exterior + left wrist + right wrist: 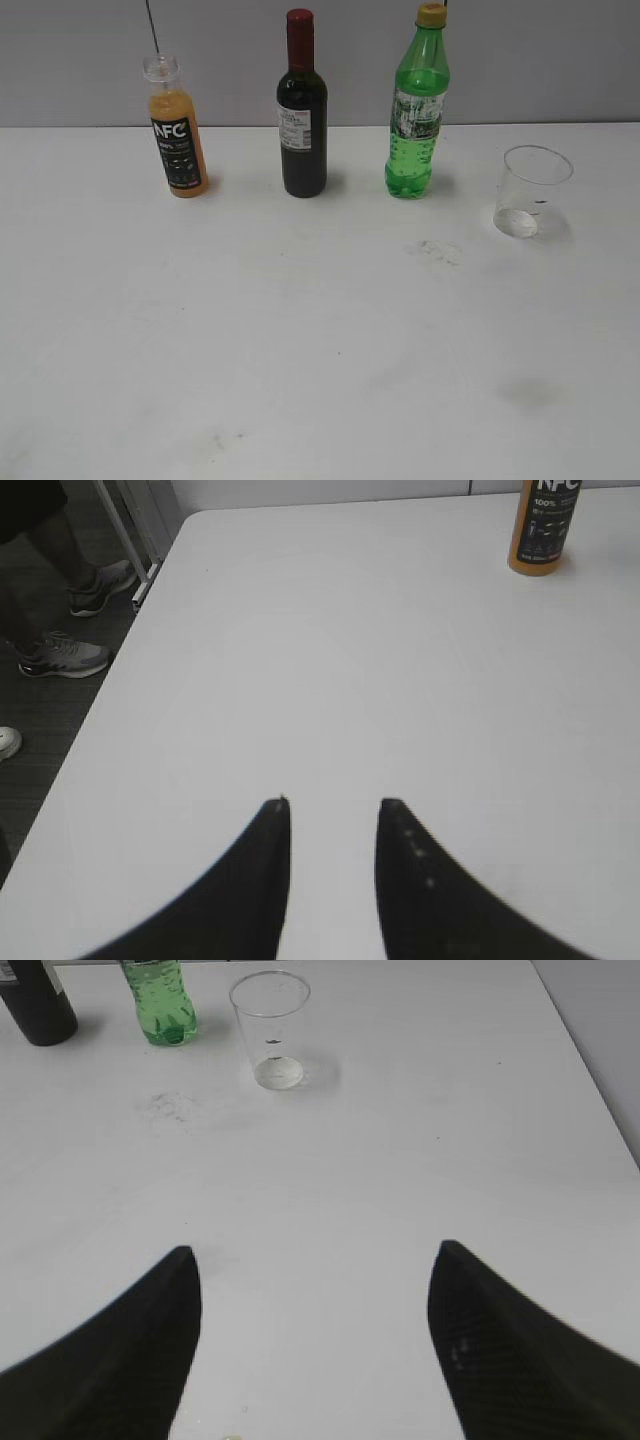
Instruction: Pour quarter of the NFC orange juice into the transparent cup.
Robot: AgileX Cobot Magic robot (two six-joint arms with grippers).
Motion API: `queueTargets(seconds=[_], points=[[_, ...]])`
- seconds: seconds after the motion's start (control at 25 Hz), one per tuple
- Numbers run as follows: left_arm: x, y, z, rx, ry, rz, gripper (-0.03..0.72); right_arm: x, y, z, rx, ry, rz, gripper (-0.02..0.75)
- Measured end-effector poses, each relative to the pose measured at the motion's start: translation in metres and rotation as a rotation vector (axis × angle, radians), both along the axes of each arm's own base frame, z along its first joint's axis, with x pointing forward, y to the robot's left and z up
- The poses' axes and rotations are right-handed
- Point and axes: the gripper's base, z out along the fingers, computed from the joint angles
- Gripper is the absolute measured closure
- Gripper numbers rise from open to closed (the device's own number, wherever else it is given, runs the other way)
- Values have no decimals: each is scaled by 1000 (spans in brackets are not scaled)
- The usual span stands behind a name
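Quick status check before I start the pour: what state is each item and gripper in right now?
NFC orange juice: upright, uncapped, nearly full, far left.
wine bottle: upright, red cap on.
green soda bottle: upright, yellow cap on.
transparent cup: upright, empty, far right.
left gripper: open, holding nothing, above the table.
right gripper: wide open, holding nothing.

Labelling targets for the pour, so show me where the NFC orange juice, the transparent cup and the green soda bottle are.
NFC orange juice [180, 150], exterior view, on its black label.
transparent cup [533, 190], exterior view, on its clear side wall.
green soda bottle [412, 160], exterior view, on its lower body.
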Motion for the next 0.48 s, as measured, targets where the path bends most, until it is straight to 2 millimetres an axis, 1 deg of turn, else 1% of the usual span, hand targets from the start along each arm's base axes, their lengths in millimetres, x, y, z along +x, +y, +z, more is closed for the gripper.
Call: queueTargets(seconds=[0.48], points=[[0, 0, 0, -1, 0, 0, 452, 0, 0, 0, 0, 0, 0, 195]])
